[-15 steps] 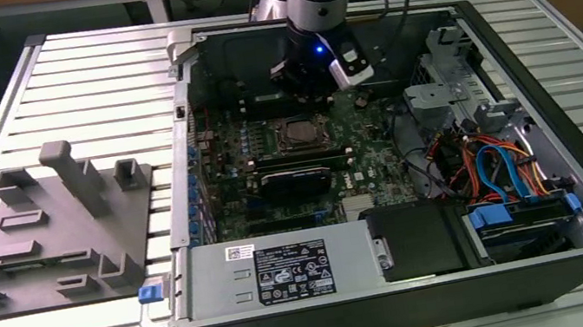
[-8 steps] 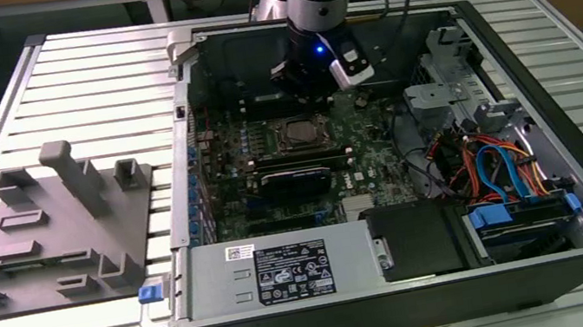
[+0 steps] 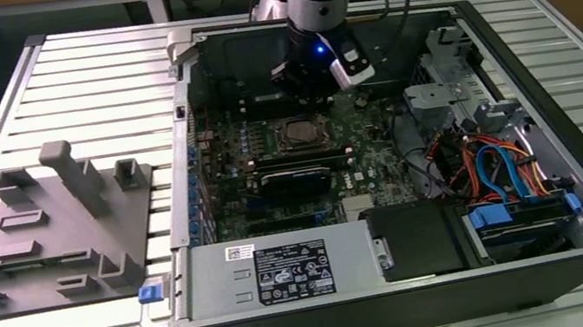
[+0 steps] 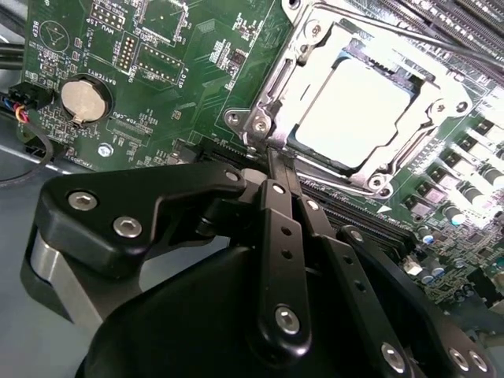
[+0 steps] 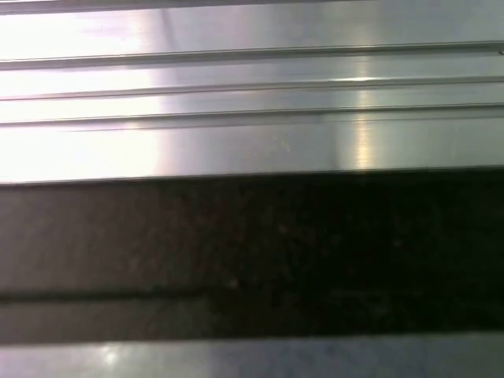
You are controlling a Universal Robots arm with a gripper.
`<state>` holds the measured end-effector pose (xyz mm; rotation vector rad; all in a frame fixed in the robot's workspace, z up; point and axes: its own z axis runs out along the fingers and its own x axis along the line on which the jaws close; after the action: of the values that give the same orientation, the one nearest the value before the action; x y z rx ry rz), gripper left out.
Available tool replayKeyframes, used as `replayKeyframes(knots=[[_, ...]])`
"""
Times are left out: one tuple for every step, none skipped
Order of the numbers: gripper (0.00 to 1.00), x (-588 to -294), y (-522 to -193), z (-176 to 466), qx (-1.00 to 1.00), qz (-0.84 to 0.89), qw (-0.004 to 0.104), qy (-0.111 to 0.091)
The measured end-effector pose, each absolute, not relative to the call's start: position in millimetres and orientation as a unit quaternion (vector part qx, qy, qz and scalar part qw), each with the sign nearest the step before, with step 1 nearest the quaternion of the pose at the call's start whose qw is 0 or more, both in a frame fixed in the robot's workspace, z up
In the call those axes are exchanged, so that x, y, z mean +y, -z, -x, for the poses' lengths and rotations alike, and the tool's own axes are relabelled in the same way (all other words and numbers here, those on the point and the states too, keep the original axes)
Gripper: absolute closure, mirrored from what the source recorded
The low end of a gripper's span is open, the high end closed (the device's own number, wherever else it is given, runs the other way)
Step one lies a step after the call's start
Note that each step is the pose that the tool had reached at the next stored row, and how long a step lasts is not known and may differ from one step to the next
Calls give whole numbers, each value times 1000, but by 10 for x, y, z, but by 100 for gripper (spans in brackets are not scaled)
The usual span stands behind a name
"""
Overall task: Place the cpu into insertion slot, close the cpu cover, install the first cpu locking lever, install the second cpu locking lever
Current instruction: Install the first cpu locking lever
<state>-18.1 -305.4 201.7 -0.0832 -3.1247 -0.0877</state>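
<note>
Cpu [image 4: 358,110] lies under the lowered cpu cover [image 4: 272,98]; the gripper [image 4: 276,161] is clenched, tips at the cover's corner.

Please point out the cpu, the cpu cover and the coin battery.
cpu [image 4: 362,110]: second wrist view, middle of its bright top.
cpu cover [image 4: 293,72]: second wrist view, its silvery side strip.
coin battery [image 4: 79,98]: second wrist view, its middle.

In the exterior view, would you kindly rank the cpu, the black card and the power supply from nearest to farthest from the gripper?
1. cpu, on the board right by the gripper.
2. black card, mid-board, past the cpu.
3. power supply, at the case's near edge.
</note>
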Motion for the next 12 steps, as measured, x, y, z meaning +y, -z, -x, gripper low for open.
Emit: replayKeyframes(knots=[[90, -3054, -2014, 181, -999, 27, 7, 28], [90, -3053, -2012, 180, -999, 27, 7, 28], [90, -3053, -2009, 179, -999, 27, 7, 28], [90, -3053, -2006, 179, -999, 27, 7, 28], [90, -3053, -2003, 179, -999, 27, 7, 28], [90, -3053, -2000, 179, -999, 27, 7, 28], [90, -3053, -1997, 179, -999, 27, 7, 28], [90, -3054, -1994, 179, -999, 27, 7, 28], [90, -3054, -1991, 179, -999, 27, 7, 28], [90, -3054, -1989, 178, -999, 27, 7, 28], [90, -3054, -1987, 178, -999, 27, 7, 28], [90, -3053, -1984, 178, -999, 27, 7, 28]])
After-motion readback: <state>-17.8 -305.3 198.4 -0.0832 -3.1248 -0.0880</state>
